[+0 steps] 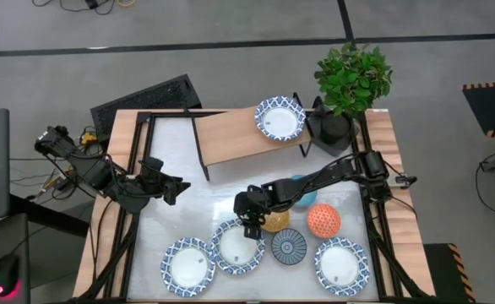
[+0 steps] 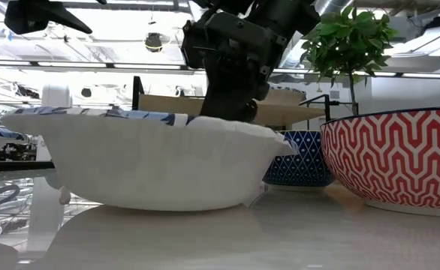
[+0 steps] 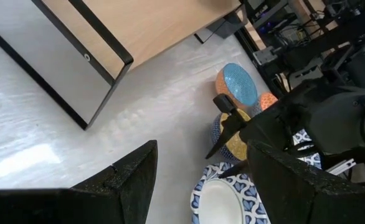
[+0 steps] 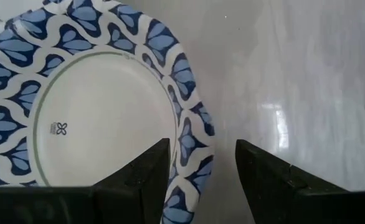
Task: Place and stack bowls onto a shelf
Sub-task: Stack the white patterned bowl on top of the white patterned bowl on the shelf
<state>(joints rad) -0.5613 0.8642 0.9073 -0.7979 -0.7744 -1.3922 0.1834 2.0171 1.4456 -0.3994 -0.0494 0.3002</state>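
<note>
Item: wide white bowl (image 1: 236, 247), blue leaf-patterned rim, plain centre; front row on the table, between a matching bowl (image 1: 187, 265) and the dark blue bowl (image 1: 290, 247).
Step, as judged: grasping the second wide bowl; one (image 1: 280, 118) sits on the shelf (image 1: 231, 132).
Right gripper (image 4: 200, 163): spread, fingers straddling the rim's edge, one inside, one outside.
Next: pinch the rim, lift level, carry to the shelf.
Left gripper (image 1: 178, 187): spread, idle over the table's left.
</note>
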